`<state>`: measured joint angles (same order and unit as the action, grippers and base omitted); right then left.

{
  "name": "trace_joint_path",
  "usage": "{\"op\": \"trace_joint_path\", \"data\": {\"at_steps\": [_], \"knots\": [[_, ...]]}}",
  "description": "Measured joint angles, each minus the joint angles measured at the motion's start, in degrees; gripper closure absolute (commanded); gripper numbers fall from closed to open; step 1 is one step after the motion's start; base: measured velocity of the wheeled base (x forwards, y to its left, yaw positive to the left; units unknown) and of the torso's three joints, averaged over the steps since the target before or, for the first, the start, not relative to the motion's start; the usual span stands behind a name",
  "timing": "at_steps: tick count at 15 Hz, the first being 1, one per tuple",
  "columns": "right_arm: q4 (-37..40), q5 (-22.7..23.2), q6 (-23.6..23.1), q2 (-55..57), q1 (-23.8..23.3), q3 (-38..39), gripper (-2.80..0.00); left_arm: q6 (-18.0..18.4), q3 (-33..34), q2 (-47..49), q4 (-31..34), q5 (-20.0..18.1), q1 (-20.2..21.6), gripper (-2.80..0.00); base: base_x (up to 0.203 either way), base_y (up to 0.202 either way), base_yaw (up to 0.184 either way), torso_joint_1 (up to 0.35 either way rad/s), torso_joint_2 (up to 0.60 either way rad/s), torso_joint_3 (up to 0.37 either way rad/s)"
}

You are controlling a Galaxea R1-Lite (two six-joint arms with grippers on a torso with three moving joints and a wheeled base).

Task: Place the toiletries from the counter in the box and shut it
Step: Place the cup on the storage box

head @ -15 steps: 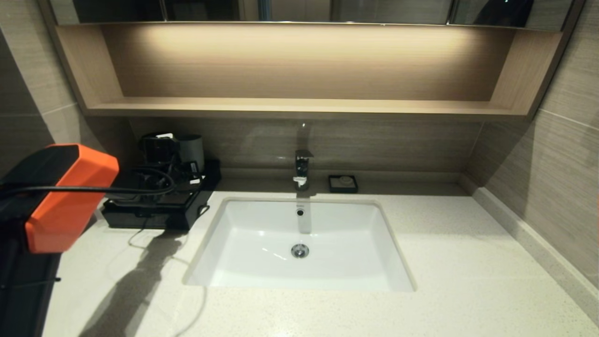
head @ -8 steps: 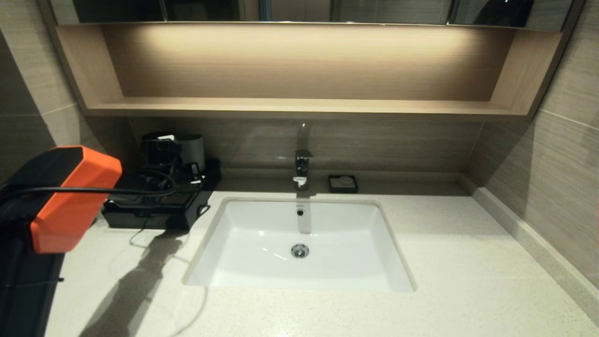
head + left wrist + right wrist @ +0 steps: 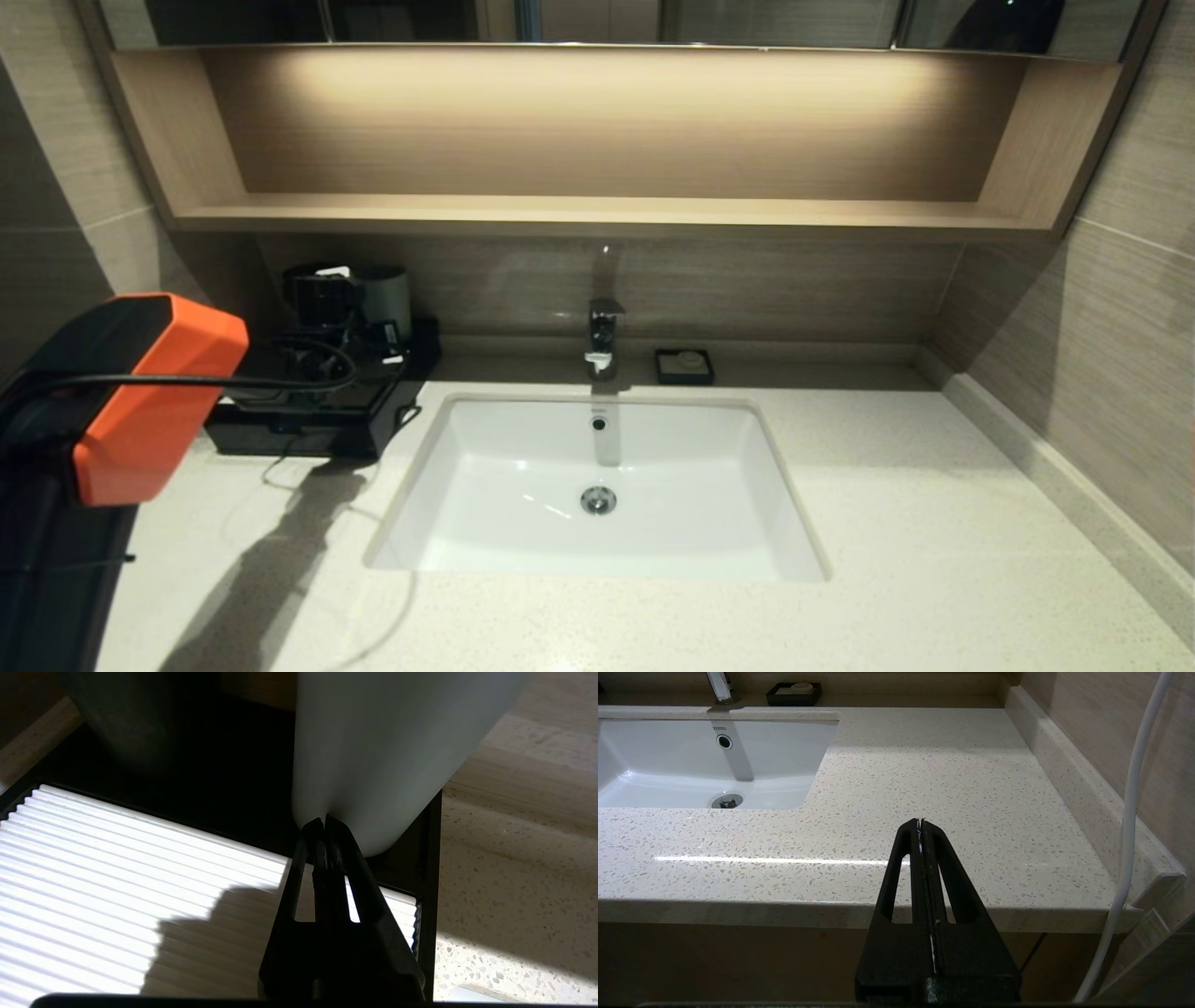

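The box (image 3: 308,425) sits low and black at the counter's (image 3: 887,523) back left, and its white ribbed top panel (image 3: 117,858) lies flat. My left gripper (image 3: 324,822) is shut and empty just above that panel's far right corner. Its tips almost meet the foot of a pale cup (image 3: 378,742). My left arm (image 3: 154,392), under an orange cover, reaches in from the left. My right gripper (image 3: 920,823) is shut with nothing in it, low over the counter's front edge right of the sink (image 3: 691,760). The toiletries are out of view.
A grey cup (image 3: 385,297) and a dark holder (image 3: 317,294) stand at the box's back edge. The faucet (image 3: 605,336) and a small black soap dish (image 3: 684,366) stand behind the white sink (image 3: 597,551). A white cable (image 3: 1129,812) hangs by the right wall.
My left arm has crept a little to the right, toward the box. Both grippers stay shut and the grey cup has also shifted slightly to the right.
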<state>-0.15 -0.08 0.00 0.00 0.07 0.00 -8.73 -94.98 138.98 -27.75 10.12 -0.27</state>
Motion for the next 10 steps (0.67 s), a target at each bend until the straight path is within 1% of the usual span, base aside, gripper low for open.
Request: {"op": "trace_joint_path", "data": {"at_steps": [10], "knots": [[-0.01,-0.02,0.02,0.00,0.00,0.00,0.00,-0.30,1.04,-0.32,-0.01,0.01,0.00,0.00,0.000,0.000,0.000,0.000,0.00,0.000]]}}
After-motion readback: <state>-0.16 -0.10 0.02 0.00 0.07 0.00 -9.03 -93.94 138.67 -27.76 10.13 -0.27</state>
